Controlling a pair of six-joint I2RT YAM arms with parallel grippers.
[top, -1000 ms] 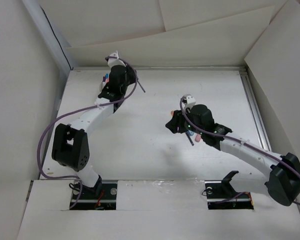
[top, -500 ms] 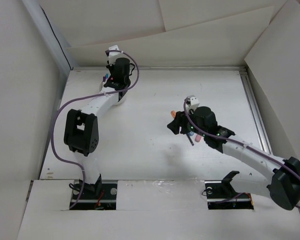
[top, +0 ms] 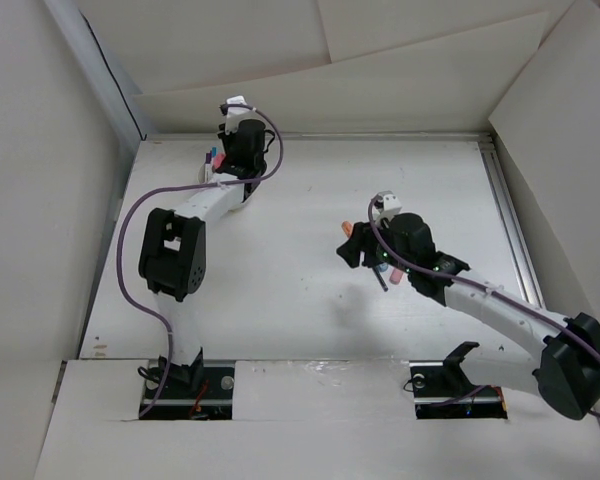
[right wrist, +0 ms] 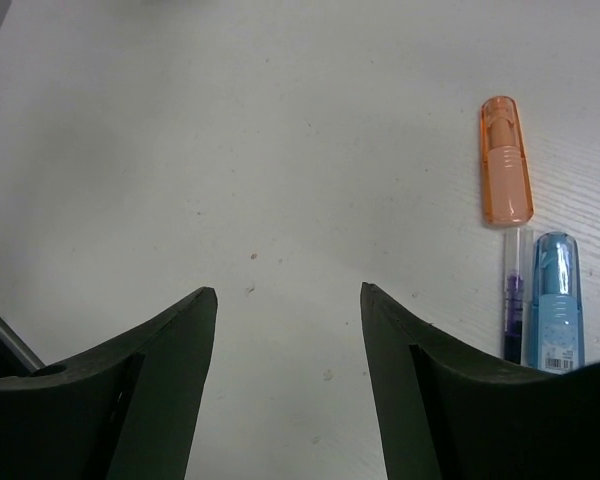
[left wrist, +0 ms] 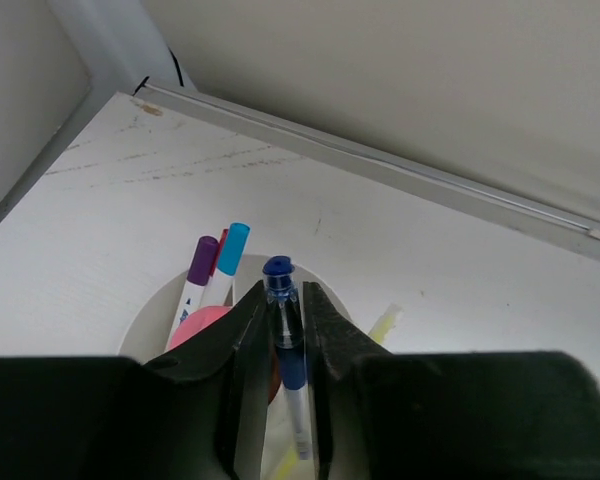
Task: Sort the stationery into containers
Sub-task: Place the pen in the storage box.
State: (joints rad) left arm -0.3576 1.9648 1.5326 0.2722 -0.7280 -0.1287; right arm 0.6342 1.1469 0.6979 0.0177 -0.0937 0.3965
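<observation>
White counter (right wrist: 280, 120) runs out under both my arms, boxed in by pale card walls. My left hand (left wrist: 282, 300) is just opening around a blue pen (left wrist: 278, 270). The pen stands upright, across my fingers, cap end sticking up above the tips. The cup (left wrist: 145, 325) sits directly below that hand, up in the far corner, with markers (left wrist: 202, 262) already standing in it just to the left of my fingers. I judge a plain release would drop the pen in.

My right hand (right wrist: 287, 292) is spread wide and holds nothing, with only bare counter between its fingers. What it needs lies off to its right: an orange stick (right wrist: 506, 160) further ahead, then a purple pen (right wrist: 515, 290) and a blue stick (right wrist: 555, 300) side by side, nearer. All three point straight away from me, so my fingers would close across their narrow sides. The move I expect is a sideways shift right, no wrist turn. This hand is far nearer to them than my left.
</observation>
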